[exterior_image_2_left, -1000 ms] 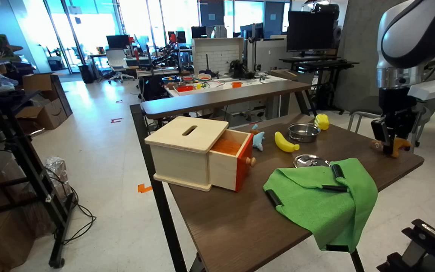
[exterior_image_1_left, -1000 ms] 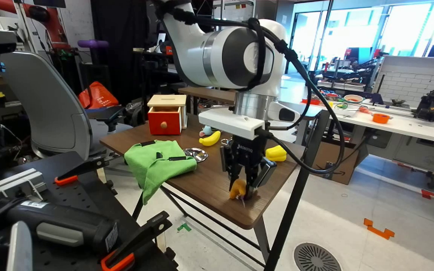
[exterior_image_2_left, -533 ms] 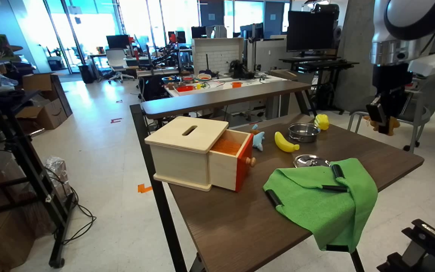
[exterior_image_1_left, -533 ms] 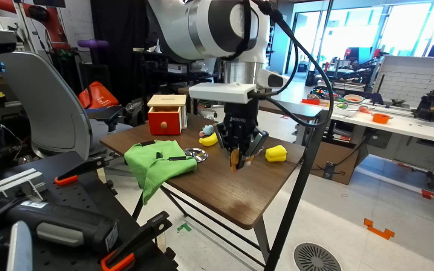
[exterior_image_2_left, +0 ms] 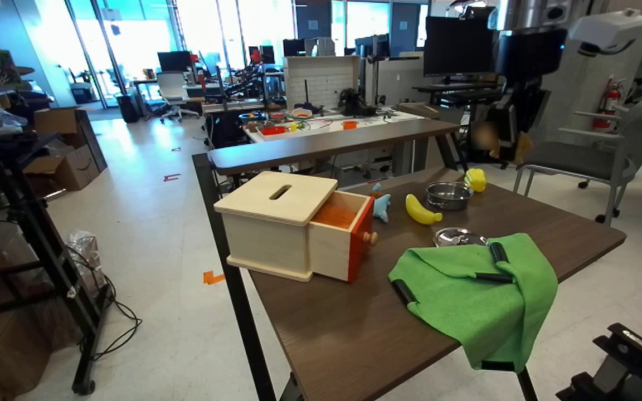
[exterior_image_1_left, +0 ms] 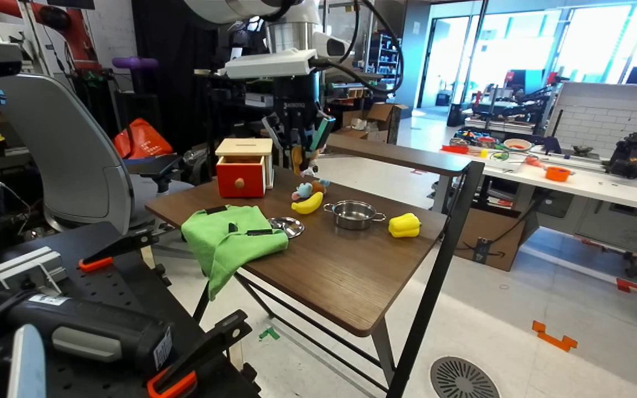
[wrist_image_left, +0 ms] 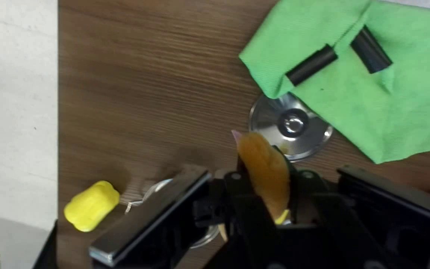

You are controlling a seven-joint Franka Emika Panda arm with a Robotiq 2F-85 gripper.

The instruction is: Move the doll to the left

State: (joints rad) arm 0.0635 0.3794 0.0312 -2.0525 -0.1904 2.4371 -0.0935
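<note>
The doll (exterior_image_1_left: 297, 160) is in the air above the table (exterior_image_1_left: 346, 287), clamped in the gripper (wrist_image_left: 262, 164). In an exterior view the blue-and-brown toy (exterior_image_1_left: 304, 190) and the banana (exterior_image_1_left: 308, 204) appear below it, the red-fronted box (exterior_image_1_left: 244, 173) stands left, the pot (exterior_image_1_left: 353, 222) sits right, and the yellow pepper (exterior_image_1_left: 405, 225) lies near the right edge. The table stretches open from the pot to the near edge, while the green cloth (exterior_image_1_left: 235, 237) drapes over the near-left edge.

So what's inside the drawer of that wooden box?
The partly open drawer shows something orange low inside in an exterior view; whether it's lining, I can't tell. Its back end is hidden inside the wooden box.
</note>
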